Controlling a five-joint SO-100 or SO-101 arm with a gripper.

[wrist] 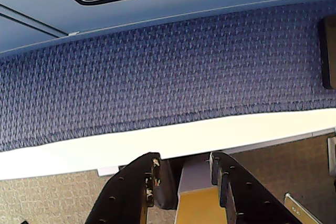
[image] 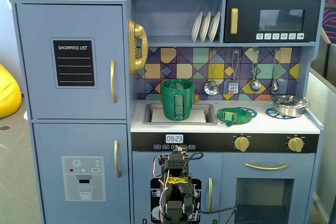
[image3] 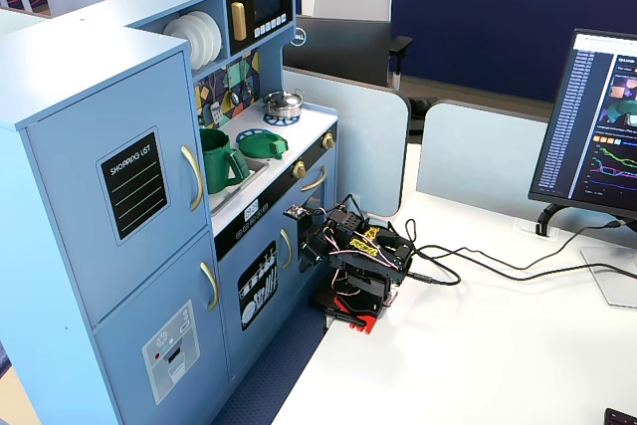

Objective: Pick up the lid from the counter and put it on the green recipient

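The green lid (image: 232, 115) lies on a blue burner ring on the white counter, right of the sink; it also shows in a fixed view (image3: 262, 145). The tall green recipient (image: 177, 99) stands upright in the sink (image: 152, 115), uncovered, and also shows in a fixed view (image3: 215, 159). My arm (image: 176, 192) is folded low in front of the toy kitchen's dishwasher door, well below the counter (image3: 358, 256). In the wrist view my gripper (wrist: 184, 160) points down at blue carpet and the white table edge. Its jaws stand slightly apart and hold nothing.
A silver pan (image: 289, 104) sits on the right burner ring (image: 277, 113). Utensils hang on the backsplash above the counter. The arm's base sits on a white desk (image3: 478, 345) with cables and a monitor (image3: 597, 126).
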